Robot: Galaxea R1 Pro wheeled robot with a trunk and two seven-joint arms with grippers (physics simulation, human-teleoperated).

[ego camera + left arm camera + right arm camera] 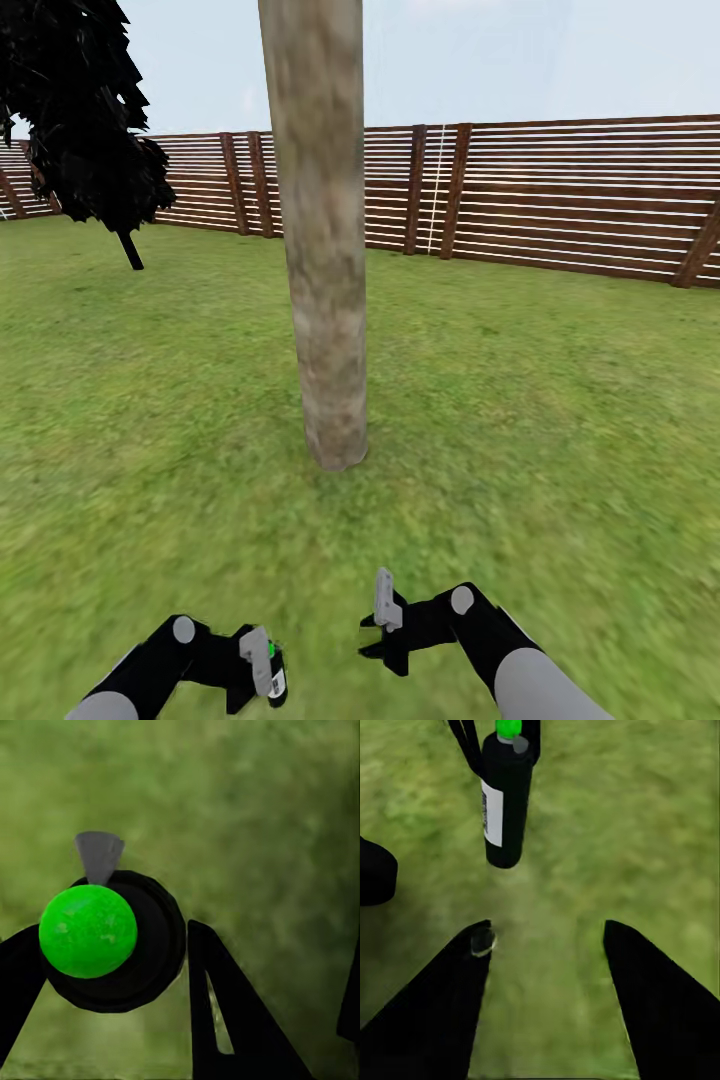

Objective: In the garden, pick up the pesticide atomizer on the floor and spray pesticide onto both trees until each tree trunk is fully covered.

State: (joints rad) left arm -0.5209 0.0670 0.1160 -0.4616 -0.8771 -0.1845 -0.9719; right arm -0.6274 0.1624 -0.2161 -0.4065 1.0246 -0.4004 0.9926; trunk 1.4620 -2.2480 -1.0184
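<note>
While the right gripper (pixel 385 632) is spread empty, the black, white-labelled, green-spotted pesticide atomizer (pixel 268 668) is clamped by the left gripper (pixel 262 672) before the mottled tree trunk (pixel 322 230).

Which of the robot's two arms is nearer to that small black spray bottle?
Left. The left gripper has its fingers around the pesticide atomizer, carried low above the grass. The right gripper hangs apart beside it, open and holding nothing.

Your left gripper (pixel 262 665) sits low, clamped around the small black spray bottle (pixel 272 672); your right gripper (pixel 385 625) hangs beside it, black fingers (pixel 431 1012) spread apart, holding nothing.
</note>
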